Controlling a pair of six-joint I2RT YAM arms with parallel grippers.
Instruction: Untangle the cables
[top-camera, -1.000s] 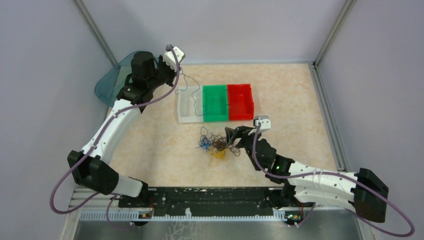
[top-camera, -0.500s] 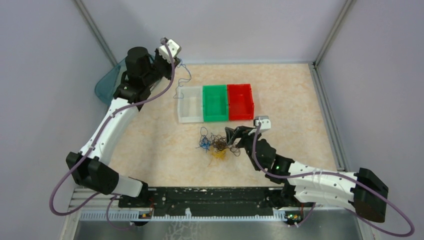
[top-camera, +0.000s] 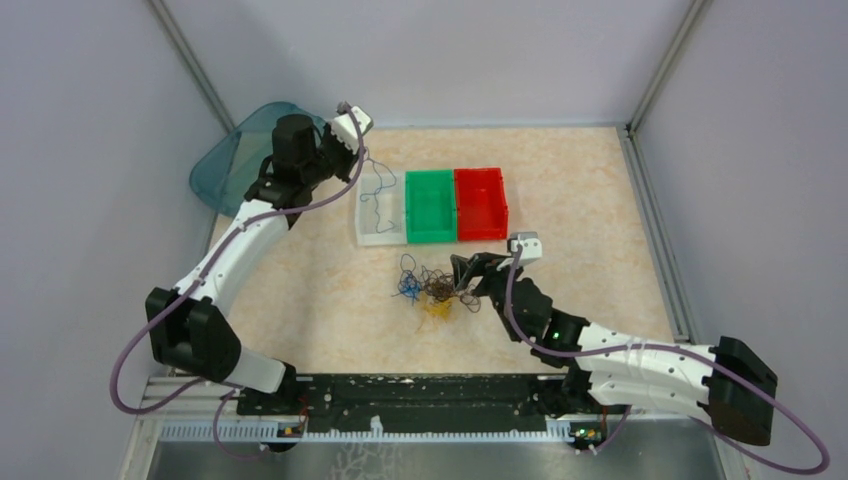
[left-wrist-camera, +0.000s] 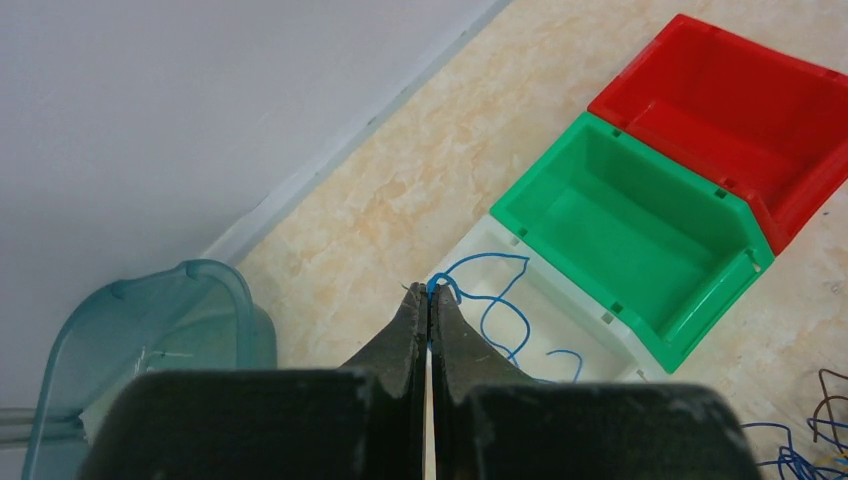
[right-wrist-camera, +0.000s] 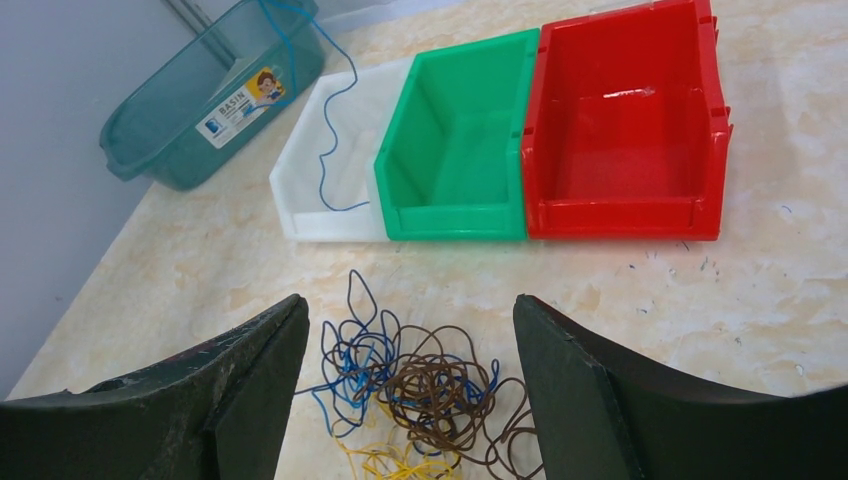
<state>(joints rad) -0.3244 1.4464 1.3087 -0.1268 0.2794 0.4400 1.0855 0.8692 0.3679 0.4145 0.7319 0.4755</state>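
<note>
Left gripper (left-wrist-camera: 429, 292) clamped on blue strand (right-wrist-camera: 322, 165), dangling into white bin (right-wrist-camera: 330, 228). Green bin (right-wrist-camera: 450, 215) and red bin (right-wrist-camera: 620, 215) adjoin it; teal basin (right-wrist-camera: 180, 150) behind. Right gripper (right-wrist-camera: 408, 310) spread apart above cable tangle (right-wrist-camera: 440, 385).

- Three bins: white bin (top-camera: 392, 228), green bin (top-camera: 430, 205), red bin (top-camera: 481, 203).
- One teal basin (top-camera: 225, 165).
- One separate blue cable (right-wrist-camera: 322, 160).
- One tangled heap of cables (top-camera: 435, 291).
</note>
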